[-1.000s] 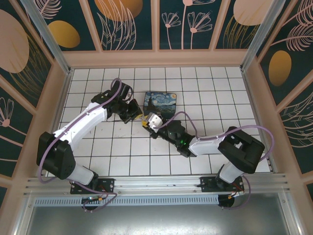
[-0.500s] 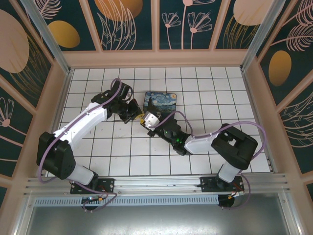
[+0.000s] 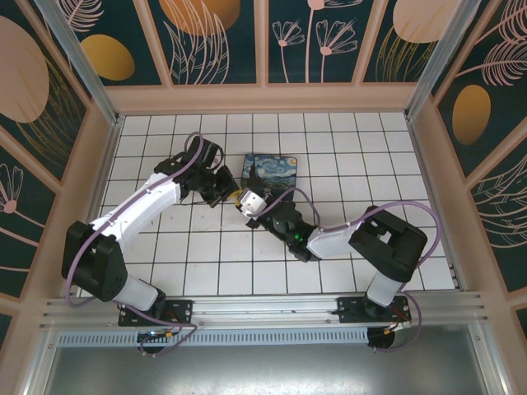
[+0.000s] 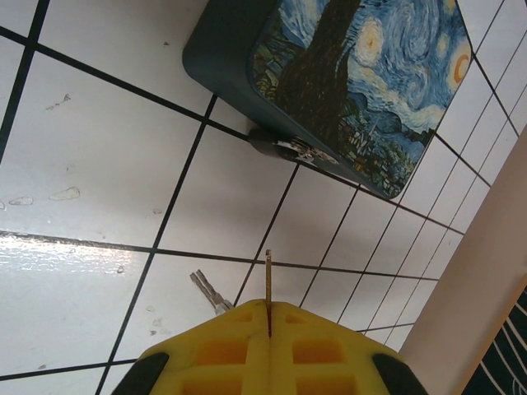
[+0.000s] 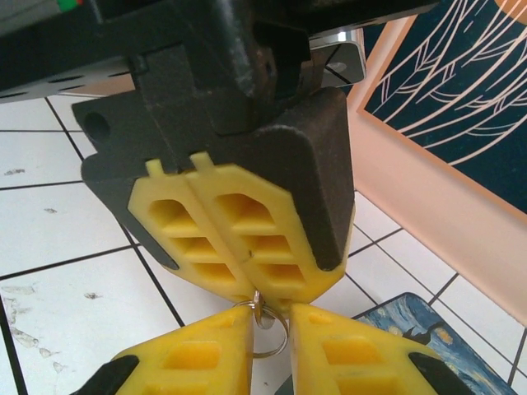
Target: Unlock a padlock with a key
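Both arms meet mid-table, just in front of the blue box w/ the swirly night-sky painting print (image 3: 273,171), which lies flat on the white tiled table (image 3: 206,255). The L gripper (image 3: 233,196) comes in from the left and the R gripper (image 3: 249,202) from the right, nose to nose, tips practically touching.

L claw: yellow pads pressed tight together. In the left wrist view the L gripper (image 4: 268,306) pinches a thin silvery metal key (image 4: 268,276), seen edge-on. Its blade pokes straight out from the seam between the pads, toward the box (image 4: 362,90). A second small silvery key-like piece (image 4: 209,290) shows just left of the blade, by the pad edge, over the tile.

In the right wrist view the L gripper (image 5: 251,288) faces the cam, clamped, w/ a thin wire key ring (image 5: 265,355) at its tips. The R gripper (image 5: 270,317) sits right up against it, its yellow fingers (image 5: 198,354) at a narrow gap w/ the ring in that gap. Can't tell whether they actually bite on the ring or just flank it.

What I take for the tiny dark brownish padlock (image 4: 290,150), silvery bit on it, sits tucked against the middle of the near side of the box, low by the tile. It's too small in view to make out the shackle properly. It's apart from the key tip, roughly in line w/ it, w/ bare tile between
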You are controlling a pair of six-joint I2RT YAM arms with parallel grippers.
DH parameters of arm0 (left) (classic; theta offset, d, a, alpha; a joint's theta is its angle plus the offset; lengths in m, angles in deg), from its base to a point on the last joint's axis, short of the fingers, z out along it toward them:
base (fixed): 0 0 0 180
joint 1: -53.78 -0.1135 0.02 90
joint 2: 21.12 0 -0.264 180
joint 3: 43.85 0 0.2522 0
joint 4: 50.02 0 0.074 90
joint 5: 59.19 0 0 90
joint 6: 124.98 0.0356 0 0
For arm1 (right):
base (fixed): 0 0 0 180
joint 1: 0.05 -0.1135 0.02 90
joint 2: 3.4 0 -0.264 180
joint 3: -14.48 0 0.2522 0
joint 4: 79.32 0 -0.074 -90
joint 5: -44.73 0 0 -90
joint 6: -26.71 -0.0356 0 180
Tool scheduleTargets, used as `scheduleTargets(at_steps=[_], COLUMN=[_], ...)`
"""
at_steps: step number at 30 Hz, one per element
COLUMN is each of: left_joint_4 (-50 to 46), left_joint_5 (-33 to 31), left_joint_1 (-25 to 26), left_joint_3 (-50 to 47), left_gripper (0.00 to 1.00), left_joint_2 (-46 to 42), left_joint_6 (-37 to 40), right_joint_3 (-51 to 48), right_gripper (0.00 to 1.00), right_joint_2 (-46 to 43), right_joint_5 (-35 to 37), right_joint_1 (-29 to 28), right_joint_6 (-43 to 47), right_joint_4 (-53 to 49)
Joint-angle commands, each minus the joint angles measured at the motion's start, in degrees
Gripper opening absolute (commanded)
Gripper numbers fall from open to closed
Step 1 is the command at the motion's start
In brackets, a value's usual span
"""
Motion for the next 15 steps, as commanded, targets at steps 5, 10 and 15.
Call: scheduleTargets(at_steps=[5,10,15], left_joint_4=[1.0,1.4,2.3], left_joint_5=[2.6,2.2,2.8], left_joint_1=[0.2,0.3,0.3], left_joint_3=[-1.5,-2.1,-2.6], left_gripper=[0.00,0.00,0.01], left_joint_2=[-0.4,-0.8,-0.8], left_joint_6=[-3.9,-5.4,-6.6], right_joint_3=[0.6,0.5,0.9], right_gripper=[0.20,0.19,0.15], right_joint_2=[1.2,1.6,2.5], right_joint_5=[3.1,3.3,3.9], right_joint_1=[-1.6,-1.9,-2.3], right_joint_6=[2.9,3.7,4.1], right_joint_4=[7.4,8.0,8.1])
